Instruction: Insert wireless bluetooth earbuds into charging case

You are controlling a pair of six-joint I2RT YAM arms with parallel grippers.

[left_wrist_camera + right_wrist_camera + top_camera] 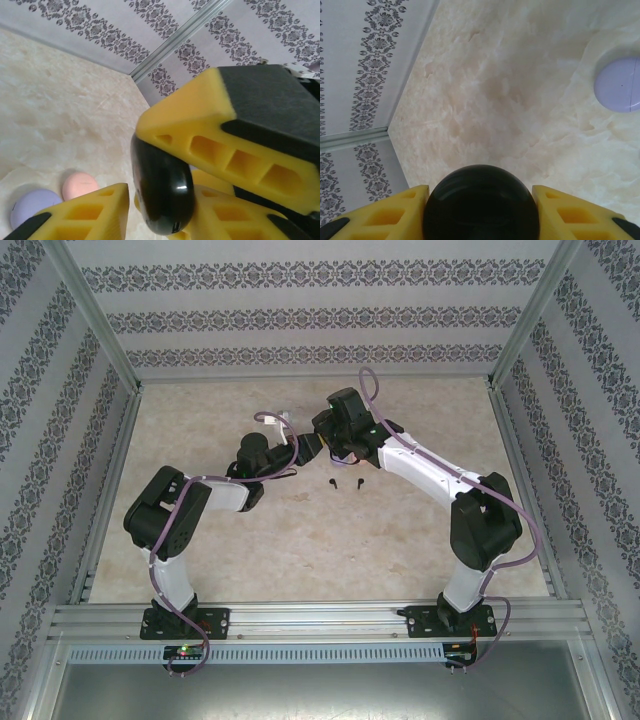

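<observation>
Over the far middle of the table (250, 550), the right hand (480, 192) clenches the round black case (480, 215) by its sides. The left hand (167, 200) crowds against it, its grip impossible to judge. The step likely calls for the left hand to grip the case firmly before the right lets go. Counted: three cases, the black one plus a lilac case (619, 83) and a pink case (80, 185). Two black earbuds (331, 483) lie loose on the table, just nearer than the hands.
</observation>
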